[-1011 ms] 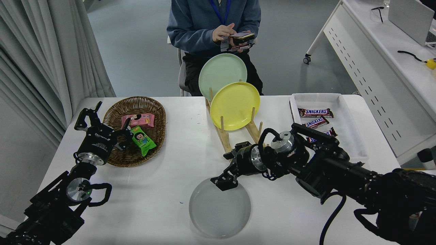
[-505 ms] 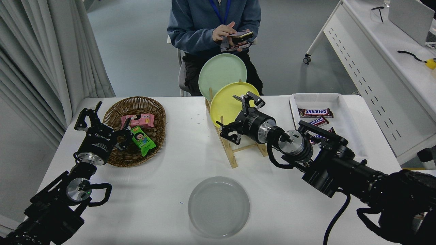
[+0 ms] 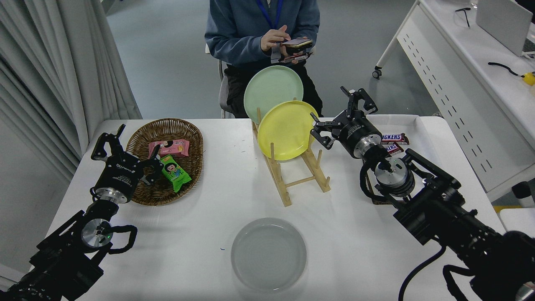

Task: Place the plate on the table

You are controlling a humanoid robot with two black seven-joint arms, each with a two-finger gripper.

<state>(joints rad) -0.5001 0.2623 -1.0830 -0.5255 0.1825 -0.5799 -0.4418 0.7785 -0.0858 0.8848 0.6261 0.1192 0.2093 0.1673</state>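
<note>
Our plate lies flat, apparently settled, at lower centre of the bench; right hand, fingers apart, empty at upper right; only parking remains.

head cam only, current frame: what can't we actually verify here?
- Snickers bars in the white tray: the right gripper and its arm cover most of them, so no count.
- Pale green plate: lower part hidden behind the yellow plate.
- Grey plate: whether it sits fully flat on the table can't be judged from above.
- Person: cut off by the top edge.
</note>
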